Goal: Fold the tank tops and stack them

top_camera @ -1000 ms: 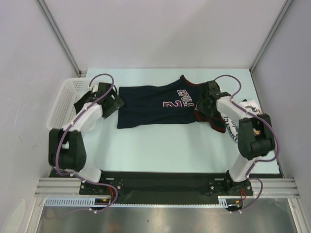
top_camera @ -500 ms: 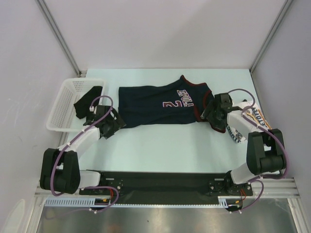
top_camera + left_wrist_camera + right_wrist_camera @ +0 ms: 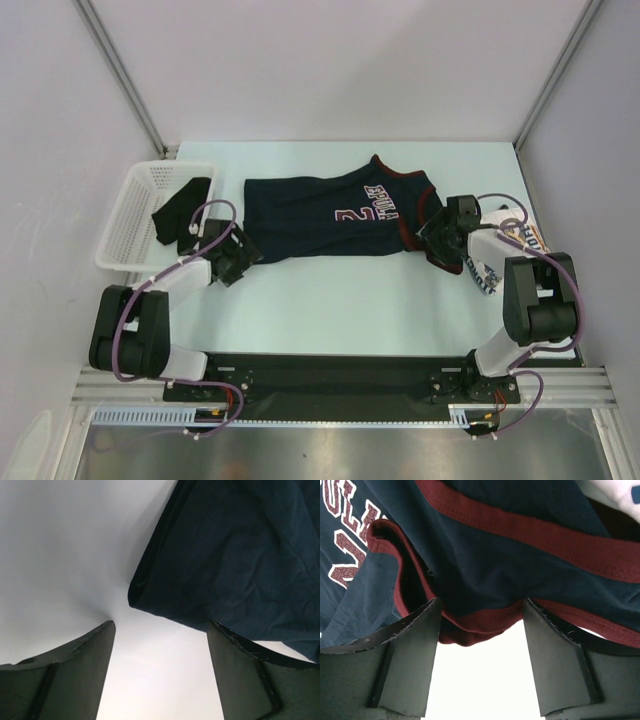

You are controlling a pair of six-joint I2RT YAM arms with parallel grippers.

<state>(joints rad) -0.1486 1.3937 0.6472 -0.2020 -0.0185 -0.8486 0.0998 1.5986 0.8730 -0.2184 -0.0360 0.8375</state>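
The navy tank top (image 3: pixel 325 215) with dark-red trim lies spread flat mid-table, its print toward the right. My left gripper (image 3: pixel 243 254) sits low at its near-left corner, open; in the left wrist view that corner of the navy tank top (image 3: pixel 225 560) lies just beyond my left gripper (image 3: pixel 160 627), with bare table between the fingers (image 3: pixel 75 670). My right gripper (image 3: pixel 433 234) is open at the shoulder end, where a red-trimmed fold of the navy tank top (image 3: pixel 480 625) lies at the tips of my right gripper (image 3: pixel 481 607). The white tank top (image 3: pixel 497 262) lies bunched under the right arm.
A white plastic basket (image 3: pixel 128 215) stands at the left edge with a dark cloth (image 3: pixel 180 208) lying inside it, at its right side. Grey walls and metal posts close in the table on three sides. A black base rail (image 3: pixel 330 372) runs along the near edge.
The left arm pulled back from the shirt's left hem to its near-left corner. The right arm drew back toward the near right; the shoulder end now lies flatter.
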